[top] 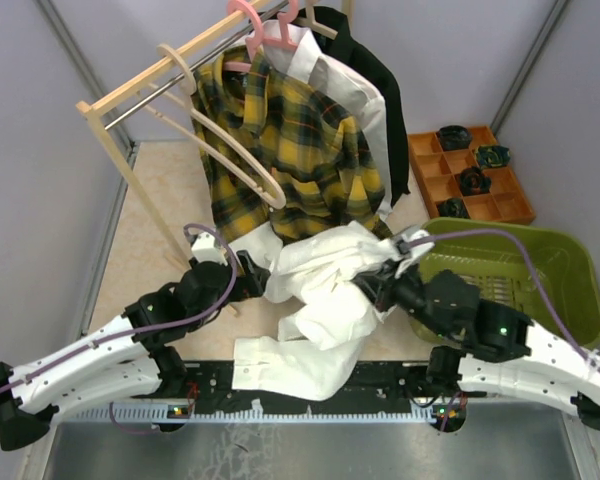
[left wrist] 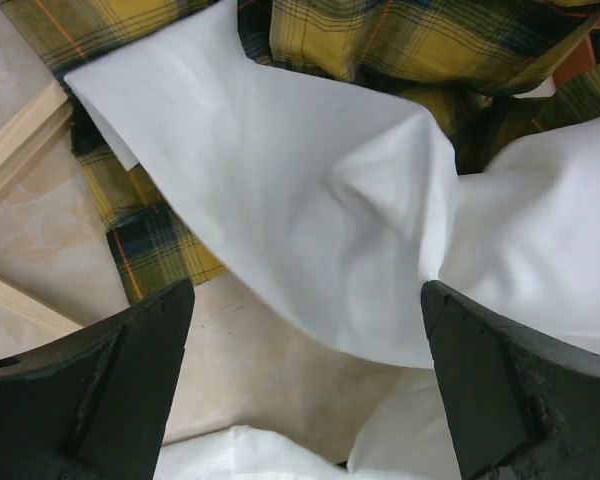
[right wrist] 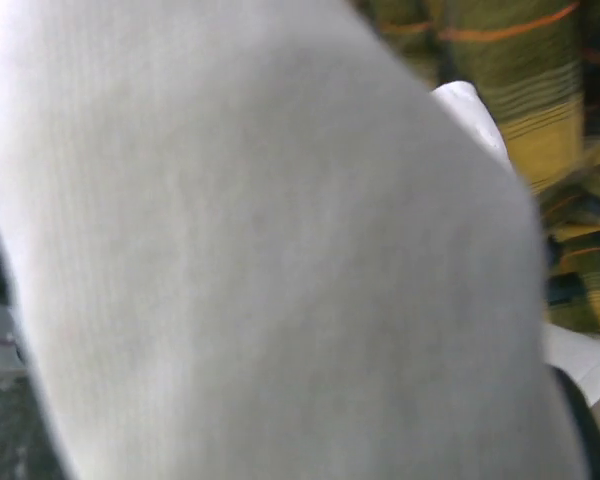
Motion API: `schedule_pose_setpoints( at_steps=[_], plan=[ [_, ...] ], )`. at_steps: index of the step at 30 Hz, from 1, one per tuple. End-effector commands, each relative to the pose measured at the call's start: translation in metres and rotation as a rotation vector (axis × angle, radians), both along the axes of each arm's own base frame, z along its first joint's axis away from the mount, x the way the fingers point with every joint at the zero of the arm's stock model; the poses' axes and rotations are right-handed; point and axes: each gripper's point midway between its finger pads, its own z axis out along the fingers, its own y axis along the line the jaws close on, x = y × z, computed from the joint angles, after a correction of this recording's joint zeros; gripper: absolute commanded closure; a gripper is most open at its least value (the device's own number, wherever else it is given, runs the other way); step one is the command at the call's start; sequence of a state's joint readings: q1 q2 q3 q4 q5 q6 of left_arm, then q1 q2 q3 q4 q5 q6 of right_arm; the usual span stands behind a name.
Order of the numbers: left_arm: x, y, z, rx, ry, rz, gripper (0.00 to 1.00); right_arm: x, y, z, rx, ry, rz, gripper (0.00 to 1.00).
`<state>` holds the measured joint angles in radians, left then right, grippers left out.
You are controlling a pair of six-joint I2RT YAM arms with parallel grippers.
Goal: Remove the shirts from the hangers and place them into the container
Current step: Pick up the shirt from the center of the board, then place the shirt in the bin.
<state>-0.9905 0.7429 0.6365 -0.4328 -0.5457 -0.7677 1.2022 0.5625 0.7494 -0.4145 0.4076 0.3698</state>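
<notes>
White shirt [right wrist: 260, 260] smothers the right end effector [top: 372, 282], pinched on it; left end effector [left wrist: 308, 300] gapes wide; container [top: 592, 300] sits just rightward.

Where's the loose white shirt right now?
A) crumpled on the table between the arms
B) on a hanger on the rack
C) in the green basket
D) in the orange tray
A: the white shirt lies bunched on the table between the two arms, off any hanger. No shirt shows in the basket.
</notes>
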Motion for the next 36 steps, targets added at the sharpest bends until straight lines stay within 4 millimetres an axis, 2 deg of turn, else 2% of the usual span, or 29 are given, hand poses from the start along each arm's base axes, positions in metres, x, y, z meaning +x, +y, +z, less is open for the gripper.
schedule_pose_setpoints(
  at_steps=[1, 3, 5, 6, 8, 9, 11, 13, 15, 17, 19, 21, 24, 25, 29, 31, 32, 34, 36],
  plan=[
    [-0.002, -0.009, -0.004, -0.063, 0.015, -0.017, 0.01, 0.011, -0.054, 0.082, 0.244, -0.106, -0.185, 1.0],
    [-0.007, -0.024, -0.009, -0.094, 0.025, -0.086, 0.01, 0.008, -0.072, 0.112, 0.336, -0.189, -0.196, 1.0],
    [-0.009, -0.031, -0.014, -0.107, 0.049, -0.105, 0.01, 0.009, -0.088, 0.13, 0.353, -0.238, -0.231, 1.0],
    [-0.008, -0.032, -0.016, -0.099, 0.051, -0.105, 0.01, 0.013, -0.097, 0.134, 0.321, -0.251, -0.276, 1.0],
    [-0.006, -0.03, -0.018, -0.069, 0.049, -0.102, 0.01, 0.024, -0.093, 0.125, 0.157, -0.275, -0.305, 1.0],
    [-0.005, -0.029, -0.017, -0.064, 0.046, -0.097, 0.01, 0.029, -0.087, 0.114, 0.077, -0.284, -0.313, 1.0],
    [-0.003, -0.029, -0.014, -0.063, 0.036, -0.09, 0.01, 0.033, -0.06, 0.089, -0.076, -0.288, -0.234, 1.0],
    [-0.002, -0.026, -0.012, -0.062, 0.024, -0.079, 0.01, 0.025, -0.035, 0.054, -0.156, -0.171, -0.135, 1.0],
    [-0.001, -0.02, -0.011, -0.067, 0.021, -0.047, 0.01, 0.003, -0.012, 0.016, -0.195, -0.032, 0.007, 1.0],
    [-0.001, -0.013, -0.011, -0.072, 0.009, -0.026, 0.01, -0.031, 0.009, -0.022, -0.205, 0.12, 0.191, 1.0],
    [-0.001, -0.009, -0.009, -0.078, -0.01, -0.016, 0.01, -0.061, 0.019, -0.065, -0.196, 0.303, 0.289, 0.98],
    [0.0, -0.008, -0.01, -0.078, -0.021, -0.018, 0.01, -0.075, 0.021, -0.099, -0.199, 0.459, 0.272, 0.83],
    [0.001, -0.009, -0.01, -0.079, -0.024, -0.017, 0.01, -0.063, 0.021, -0.139, -0.284, 0.541, 0.15, 0.8],
    [0.001, -0.01, -0.008, -0.079, -0.023, -0.018, 0.01, -0.059, 0.022, -0.153, -0.34, 0.561, 0.114, 0.72],
    [0.0, -0.013, -0.01, -0.081, -0.009, -0.027, 0.01, -0.045, 0.029, -0.175, -0.445, 0.573, 0.039, 0.41],
    [-0.002, -0.014, -0.011, -0.079, 0.001, -0.037, 0.01, -0.041, 0.037, -0.182, -0.445, 0.58, 0.022, 0.34],
    [-0.003, -0.014, -0.012, -0.075, 0.004, -0.039, 0.01, -0.037, 0.038, -0.186, -0.441, 0.586, -0.013, 0.26],
    [-0.003, -0.011, -0.016, -0.069, 0.011, -0.029, 0.01, -0.032, 0.035, -0.194, -0.425, 0.622, -0.109, 0.12],
    [-0.002, -0.012, -0.013, -0.072, 0.004, -0.028, 0.01, -0.03, 0.03, -0.203, -0.431, 0.643, -0.166, 0.06]
  ],
)
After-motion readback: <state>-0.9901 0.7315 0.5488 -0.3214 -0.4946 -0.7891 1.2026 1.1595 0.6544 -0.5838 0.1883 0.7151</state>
